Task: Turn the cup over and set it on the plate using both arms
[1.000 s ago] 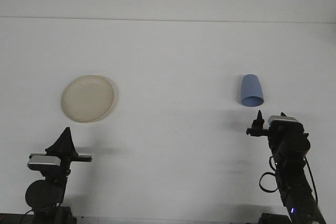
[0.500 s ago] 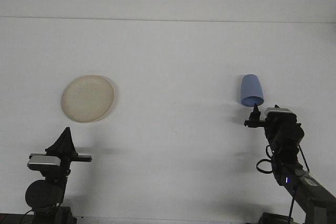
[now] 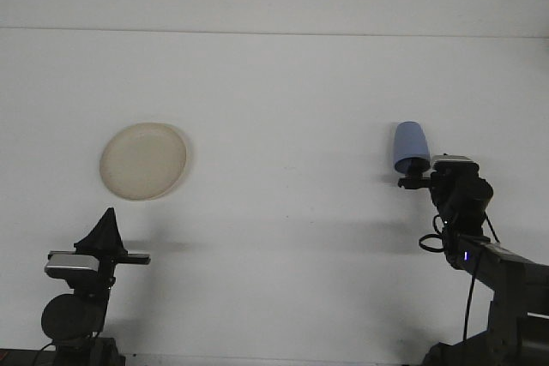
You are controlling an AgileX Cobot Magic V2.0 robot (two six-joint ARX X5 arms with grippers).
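Note:
A light blue cup (image 3: 409,143) lies on its side on the white table at the right, its wide rim facing the front. My right gripper (image 3: 431,167) is open right at the cup's near side. Its left finger (image 3: 417,169) overlaps the cup's lower rim, and the wrist block hides the other finger. A cream plate (image 3: 143,160) lies flat at the left of the table. My left gripper (image 3: 108,214) is shut and points upward, well in front of the plate near the table's front edge.
The white table (image 3: 283,109) runs back to a wall line at the far edge. A wide bare stretch separates plate and cup. The right arm's cables (image 3: 467,272) hang near the lower right.
My right gripper has moved forward and slightly left, from a short way in front of the cup to right against its lower rim. The left arm, cup and plate have not moved.

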